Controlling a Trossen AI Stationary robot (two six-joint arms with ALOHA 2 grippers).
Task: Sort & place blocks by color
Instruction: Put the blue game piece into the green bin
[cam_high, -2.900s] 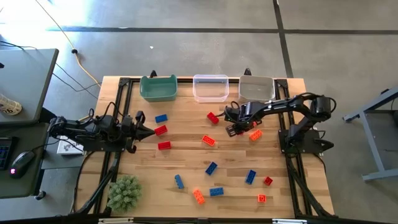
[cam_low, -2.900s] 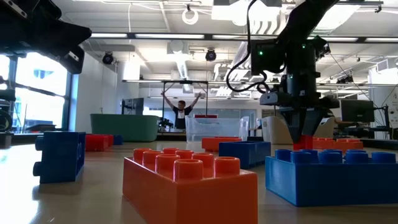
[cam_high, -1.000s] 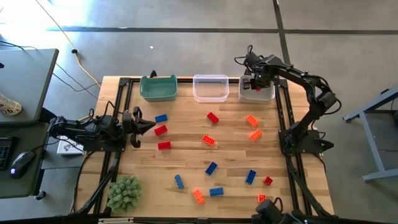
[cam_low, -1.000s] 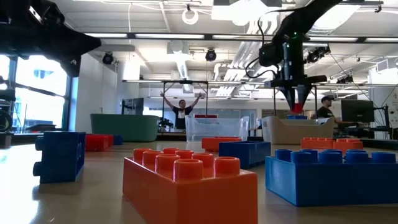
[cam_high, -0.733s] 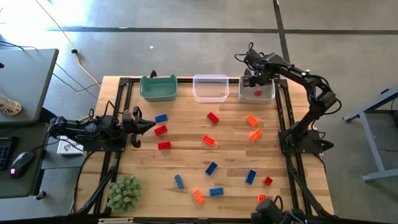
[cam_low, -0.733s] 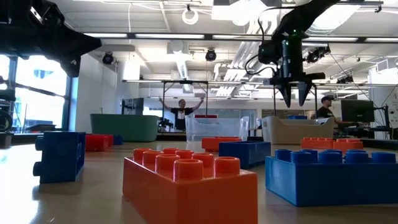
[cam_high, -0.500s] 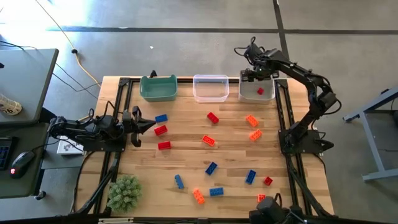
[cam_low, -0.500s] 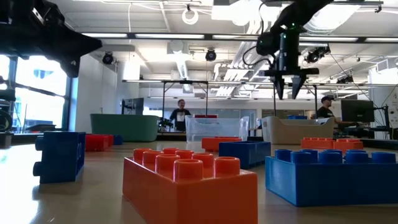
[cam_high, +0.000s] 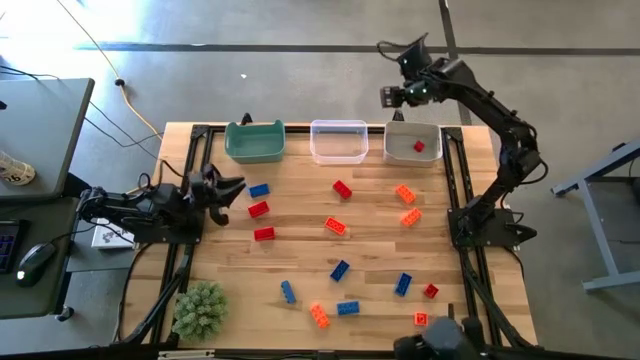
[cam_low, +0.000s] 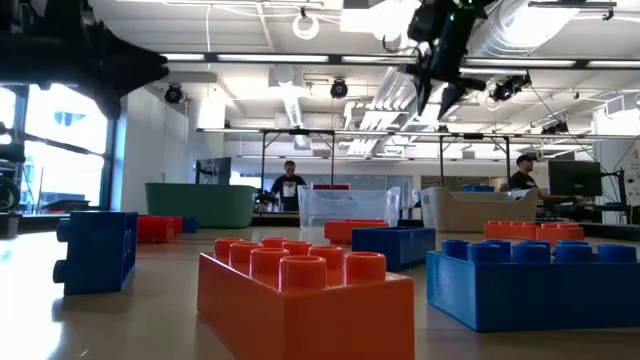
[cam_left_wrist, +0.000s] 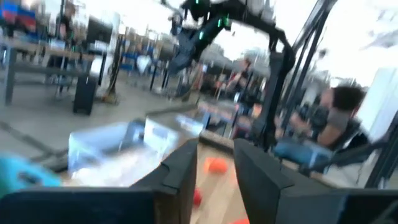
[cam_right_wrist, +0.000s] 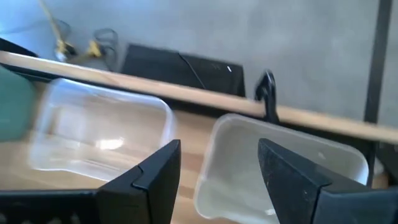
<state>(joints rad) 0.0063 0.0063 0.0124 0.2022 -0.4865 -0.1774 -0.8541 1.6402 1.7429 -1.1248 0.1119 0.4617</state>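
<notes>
Several blue, red and orange blocks lie flat on the wooden table (cam_high: 300, 250), among them a blue block (cam_high: 259, 189) and a red block (cam_high: 258, 209) near my left gripper (cam_high: 228, 188). That gripper is at the table's left side, open and with nothing in it (cam_left_wrist: 214, 165). One red block (cam_high: 418, 146) lies on the floor of the grey bin (cam_high: 413, 131). My right gripper (cam_high: 392, 96) hangs high beyond the table's far edge, behind the grey bin, open with nothing between its fingers (cam_right_wrist: 217, 152).
A green bin (cam_high: 254, 141), a clear bin (cam_high: 338, 141) and the grey bin stand in a row along the far edge. A fuzzy green plant clump (cam_high: 200, 308) sits at the near left corner. People show in the room behind the table (cam_low: 289, 180).
My right gripper has opened over the grey bin and let go of the red block, which has fallen into the bin. It has then risen and gone back past the table's far edge. My left gripper has turned a little and moved toward the far edge.
</notes>
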